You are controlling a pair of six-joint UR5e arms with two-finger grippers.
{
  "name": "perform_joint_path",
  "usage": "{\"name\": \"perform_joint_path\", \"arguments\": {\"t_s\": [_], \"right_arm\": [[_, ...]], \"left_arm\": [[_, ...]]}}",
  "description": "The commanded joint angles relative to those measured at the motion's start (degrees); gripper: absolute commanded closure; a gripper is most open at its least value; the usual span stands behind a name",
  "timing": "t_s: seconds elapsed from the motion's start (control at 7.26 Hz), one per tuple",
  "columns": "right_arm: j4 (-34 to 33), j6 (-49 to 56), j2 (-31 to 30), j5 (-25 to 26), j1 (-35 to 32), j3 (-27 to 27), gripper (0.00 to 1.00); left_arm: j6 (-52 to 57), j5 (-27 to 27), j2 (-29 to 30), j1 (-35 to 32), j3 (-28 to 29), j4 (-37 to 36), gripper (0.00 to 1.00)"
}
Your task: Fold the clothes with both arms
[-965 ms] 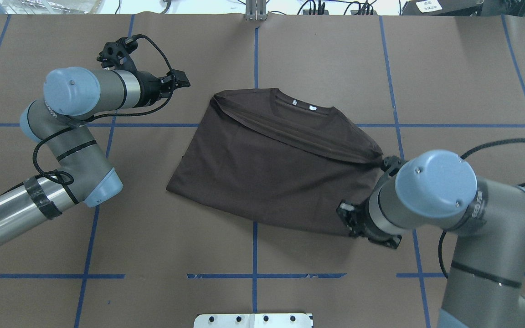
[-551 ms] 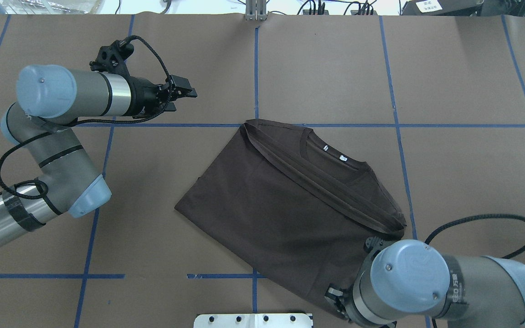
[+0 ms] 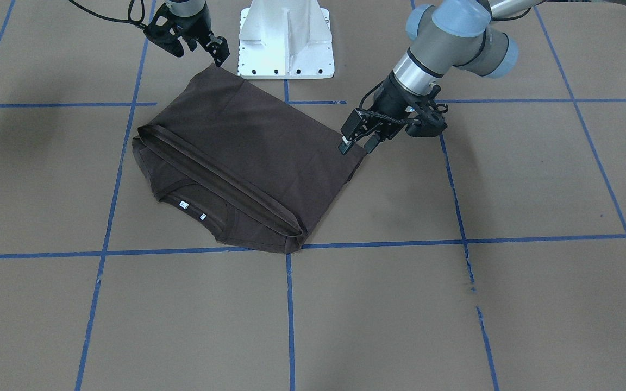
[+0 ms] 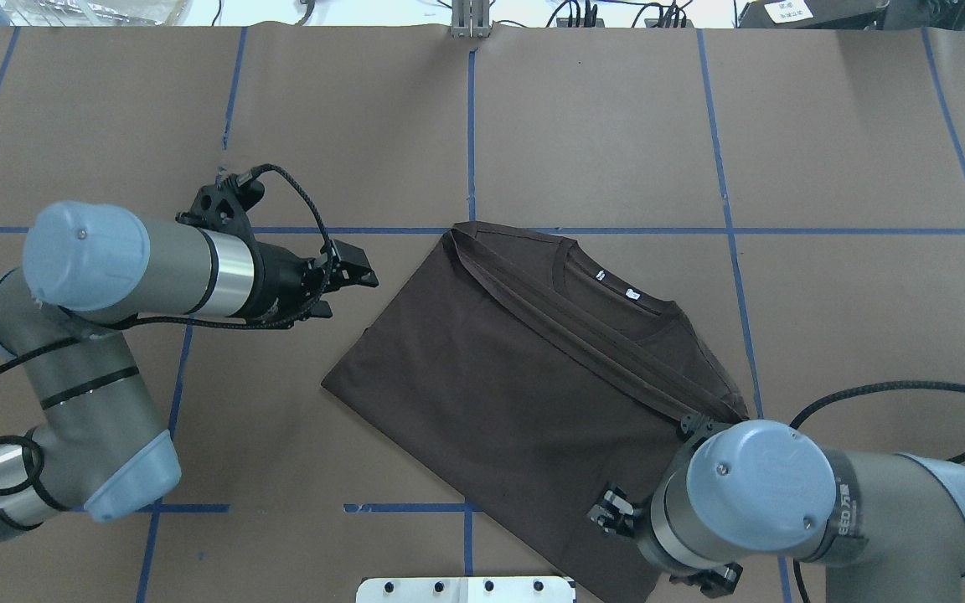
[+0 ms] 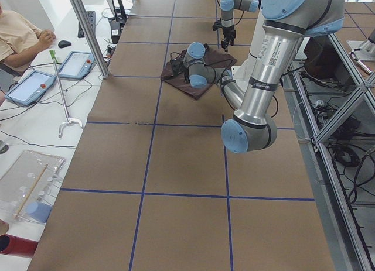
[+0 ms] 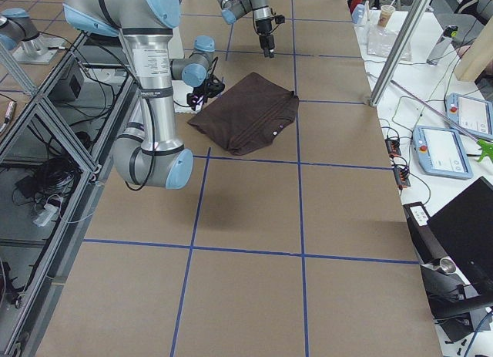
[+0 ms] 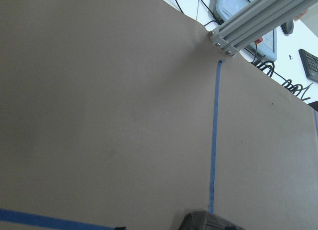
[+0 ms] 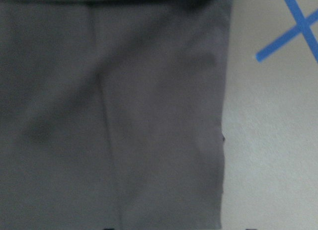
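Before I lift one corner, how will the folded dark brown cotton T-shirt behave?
Probably floppy: the dark brown cotton T-shirt lies flat in soft folded layers, so a lifted corner would drape. It likely slides on the brown paper table cover when pulled.

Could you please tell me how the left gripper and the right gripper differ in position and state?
The left gripper hangs just off the T-shirt, beside its side edge; the right gripper is at its corner nearest the robot's base. The left gripper's jaws stand open; the right gripper's are open too. Both are black and two-fingered.
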State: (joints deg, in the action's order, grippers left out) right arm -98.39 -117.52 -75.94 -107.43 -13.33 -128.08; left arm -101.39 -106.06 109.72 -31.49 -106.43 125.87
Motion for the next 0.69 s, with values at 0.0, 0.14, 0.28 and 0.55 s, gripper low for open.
{"name": "perform_joint_path", "arguments": {"t_s": [0.0, 0.14, 0.28, 0.55], "right_arm": [[0.1, 3.4, 2.1, -0.3, -12.0, 0.5, 0.0], [0.0, 6.7, 2.7, -0.6, -15.3, 0.8, 0.0], [0.0, 8.3, 2.7, -0.6, -16.4, 1.4, 0.0], [0.0, 8.8, 4.2, -0.5, -17.5, 3.7, 0.0]], "left_arm": [[-4.0, 7.9, -2.1, 8.0, -0.1, -4.5, 0.2], [-4.0, 10.0, -1.5, 10.9, 0.1, -9.4, 0.2], [-4.0, 10.1, -0.7, 11.7, 1.0, -10.1, 0.2], [-4.0, 10.1, -0.2, 11.8, 2.3, -11.3, 0.24]]}}
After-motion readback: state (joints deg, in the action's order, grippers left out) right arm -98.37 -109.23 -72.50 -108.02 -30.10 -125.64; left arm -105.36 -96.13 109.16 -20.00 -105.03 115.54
